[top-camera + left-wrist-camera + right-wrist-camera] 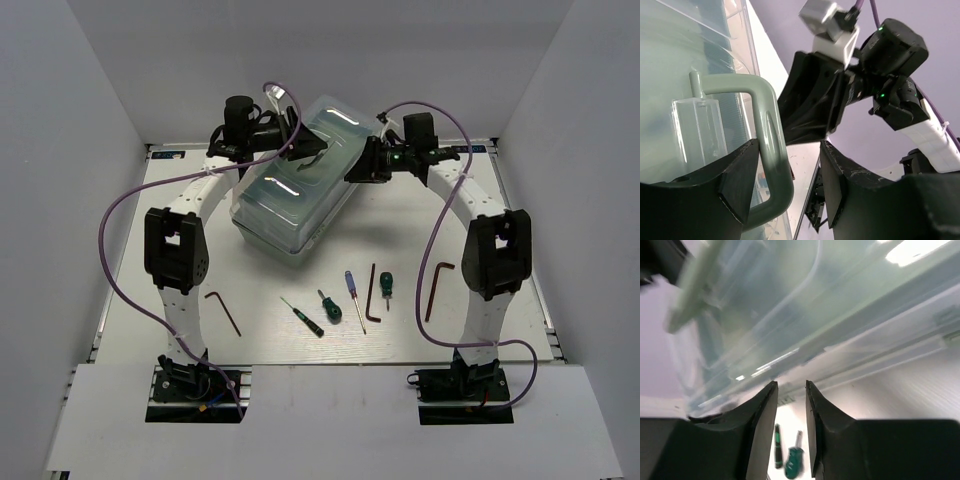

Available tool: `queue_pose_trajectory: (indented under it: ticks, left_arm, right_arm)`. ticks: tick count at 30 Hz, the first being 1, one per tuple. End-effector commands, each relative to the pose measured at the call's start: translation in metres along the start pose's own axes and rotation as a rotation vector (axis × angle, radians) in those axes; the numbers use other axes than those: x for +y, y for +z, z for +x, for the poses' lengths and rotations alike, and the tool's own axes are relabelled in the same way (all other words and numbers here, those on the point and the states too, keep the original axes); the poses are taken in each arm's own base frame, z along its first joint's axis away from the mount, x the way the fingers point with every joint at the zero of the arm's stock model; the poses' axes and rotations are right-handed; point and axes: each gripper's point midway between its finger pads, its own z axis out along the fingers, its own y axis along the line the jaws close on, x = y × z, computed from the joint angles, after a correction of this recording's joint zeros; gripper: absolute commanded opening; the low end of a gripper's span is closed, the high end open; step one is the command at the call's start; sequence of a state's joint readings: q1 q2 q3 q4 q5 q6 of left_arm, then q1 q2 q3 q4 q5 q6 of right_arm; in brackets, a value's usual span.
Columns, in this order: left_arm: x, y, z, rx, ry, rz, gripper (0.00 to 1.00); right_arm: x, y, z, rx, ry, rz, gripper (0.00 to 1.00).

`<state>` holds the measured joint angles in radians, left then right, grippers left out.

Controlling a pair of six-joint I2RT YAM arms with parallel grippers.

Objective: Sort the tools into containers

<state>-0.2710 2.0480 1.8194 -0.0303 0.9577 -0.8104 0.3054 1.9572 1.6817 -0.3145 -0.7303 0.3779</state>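
Observation:
The pale green toolbox with its clear lid stands at the far middle of the table. My left gripper is over its lid. In the left wrist view the gripper is open around the toolbox's green handle, which rests against the left finger. My right gripper is at the toolbox's right side, slightly open and empty, close to the clear wall. The tools lie in a row nearer the arms: three hex keys, a thin green screwdriver, two stubby green ones and a blue-handled one.
White walls close in the table on the left, far and right sides. Purple cables loop from both arms over the table's sides. The right wrist view shows a stubby screwdriver and a thin one below its fingers.

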Motion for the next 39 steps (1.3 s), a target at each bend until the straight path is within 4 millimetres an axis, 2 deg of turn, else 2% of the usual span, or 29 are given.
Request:
queue_pose_trajectory:
  ticks: [1, 7, 16, 17, 21, 29, 35, 39]
  left_arm:
    - [-0.046, -0.006, 0.01, 0.066, 0.054, 0.122, 0.61]
    - [-0.044, -0.006, 0.012, 0.069, 0.046, 0.119, 0.61]
    - [-0.035, -0.005, 0.018, 0.079, 0.023, 0.108, 0.61]
    - [-0.04, -0.007, 0.016, 0.073, 0.039, 0.115, 0.61]
    - [-0.04, -0.007, 0.016, 0.073, 0.039, 0.115, 0.61]
    - [-0.039, -0.006, 0.017, 0.073, 0.031, 0.115, 0.59]
    - [-0.04, -0.006, 0.016, 0.07, 0.029, 0.119, 0.59]
    - [-0.038, -0.006, 0.019, 0.073, 0.022, 0.115, 0.59]
  right_arm:
    - [0.071, -0.032, -0.069, -0.196, -0.117, -0.152, 0.36]
    - [0.089, -0.039, -0.086, -0.249, -0.005, -0.2, 0.38]
    - [0.078, -0.024, -0.101, -0.291, 0.136, -0.14, 0.43]
    - [0.072, -0.021, -0.099, -0.283, 0.158, -0.12, 0.44]
    - [0.069, -0.012, -0.095, -0.271, 0.162, -0.091, 0.44]
    - [0.05, 0.003, -0.072, -0.211, 0.208, -0.029, 0.44]
    - [0.043, 0.008, -0.069, -0.205, 0.221, -0.014, 0.44]
    - [0.046, 0.014, -0.072, -0.205, 0.213, -0.017, 0.44]
